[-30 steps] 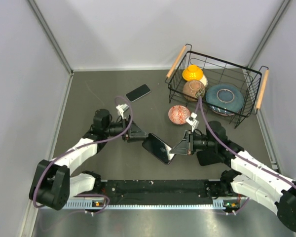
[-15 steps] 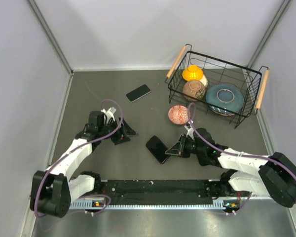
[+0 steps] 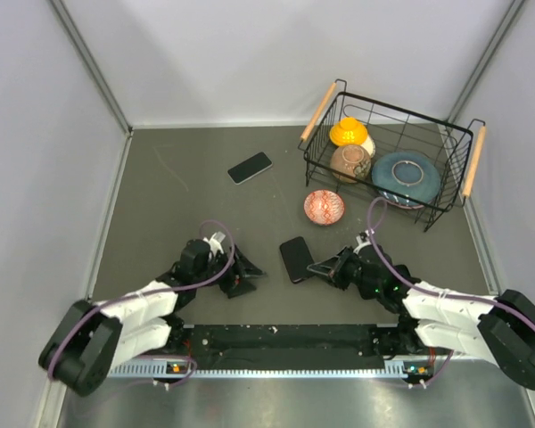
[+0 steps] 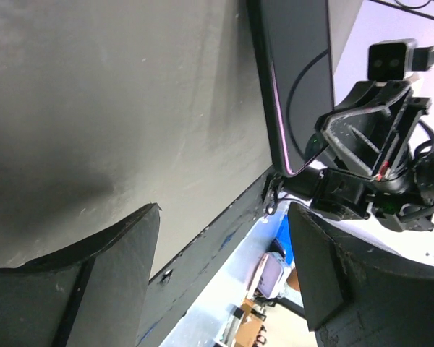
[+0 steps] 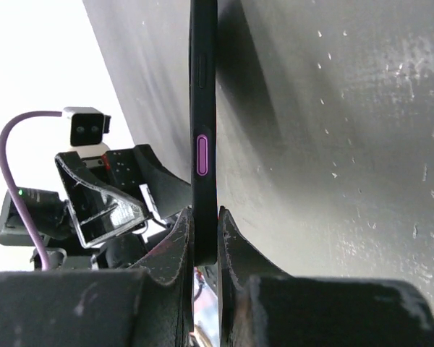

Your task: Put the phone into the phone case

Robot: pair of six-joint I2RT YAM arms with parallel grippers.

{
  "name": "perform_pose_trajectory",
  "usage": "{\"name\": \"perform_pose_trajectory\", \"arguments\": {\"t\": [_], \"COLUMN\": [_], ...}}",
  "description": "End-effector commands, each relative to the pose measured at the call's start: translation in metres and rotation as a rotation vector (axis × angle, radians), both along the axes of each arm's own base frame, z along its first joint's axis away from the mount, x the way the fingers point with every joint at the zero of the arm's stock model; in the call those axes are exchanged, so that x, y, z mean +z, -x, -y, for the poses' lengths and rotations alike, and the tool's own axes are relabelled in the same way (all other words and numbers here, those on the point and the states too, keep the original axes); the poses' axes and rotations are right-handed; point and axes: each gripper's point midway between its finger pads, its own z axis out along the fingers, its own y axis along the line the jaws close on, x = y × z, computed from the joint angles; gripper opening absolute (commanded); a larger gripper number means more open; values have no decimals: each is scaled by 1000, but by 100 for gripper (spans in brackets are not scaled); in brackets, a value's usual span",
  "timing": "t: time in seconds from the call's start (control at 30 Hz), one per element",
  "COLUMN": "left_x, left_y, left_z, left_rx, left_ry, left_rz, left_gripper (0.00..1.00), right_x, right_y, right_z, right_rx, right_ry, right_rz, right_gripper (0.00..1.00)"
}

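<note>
Grey table (image 3: 178, 196), pale walls. Vs 0.5 s ago: left gripper (image 3: 246, 276) has pulled back toward the bases; phone (image 3: 296, 259) has shifted slightly farther & right and turned less diagonal.

Count: 2 arms; 2 flat dark things, i.e. the phone + 1 dark slab (image 3: 250, 167) farther back (phone or case, can't tell); 1 red bowl (image 3: 324, 207); 1 wire basket (image 3: 388, 111) w/ 4+ dishes.

Left gripper's fingers are spread, holding nothing. Phone is mid-table betw. the grippers, long axis near-to-far, far end leaning slightly left. Right gripper (image 3: 316, 266) pinches its right edge.

We see the grey table (image 3: 178, 196) bearing a wire basket (image 3: 318, 111), red bowl (image 3: 324, 207), far phone (image 3: 250, 168) and near phone (image 3: 296, 259).
</note>
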Motion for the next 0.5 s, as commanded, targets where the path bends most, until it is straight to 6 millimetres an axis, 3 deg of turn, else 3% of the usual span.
{"name": "perform_pose_trajectory", "arguments": {"t": [0.0,0.03,0.1,0.13,0.2,0.23,0.37,0.47], "left_x": [32,24,35,24,33,21,32,26], "left_y": [-27,-27,-28,-27,-27,-26,-26,-26], "left_z": [27,31,44,48,61,65,87,90], "left_rx": [68,67,50,48,32,30,4,17], "left_ry": [146,142,206,195,250,240,361,403], "left_rz": [81,51,74,37,48,8,7,-12], "left_gripper": [76,75,74,73,71,70,66,66], "right_x": [37,36,32,31,26,27,23,19], "right_y": [-10,-9,-6,-4,-1,0,4,6], "right_z": [-7,-6,-4,-3,0,0,3,5], "right_rx": [-65,-68,-77,-80,-87,-88,-85,-86], "right_ry": [-145,-151,-167,-174,-179,-181,-170,-164], "right_rz": [52,44,25,23,3,7,-1,-6], "right_gripper": [0,0,0,0,0,0,0,0]}}
